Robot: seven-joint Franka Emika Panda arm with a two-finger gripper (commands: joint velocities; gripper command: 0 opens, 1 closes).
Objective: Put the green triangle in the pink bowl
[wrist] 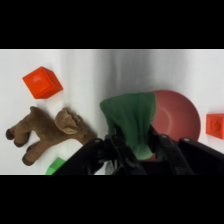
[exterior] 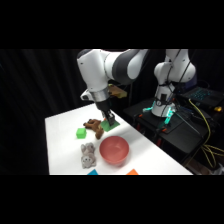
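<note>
I hold the green triangle (wrist: 131, 122) pinched between the fingers of the gripper (wrist: 136, 150), lifted off the table (exterior: 62, 130), because the pink bowl (wrist: 176, 116) lies just ahead, ready to receive it.

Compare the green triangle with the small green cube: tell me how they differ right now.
The green triangle is a darker, medium green; the green cube is brighter. The triangle is wedge-shaped and looks larger; the cube is boxy and smaller. The triangle is clamped in the gripper, near the pink bowl; the cube sits free on the table, left of the brown plush toy. Both are green.
</note>
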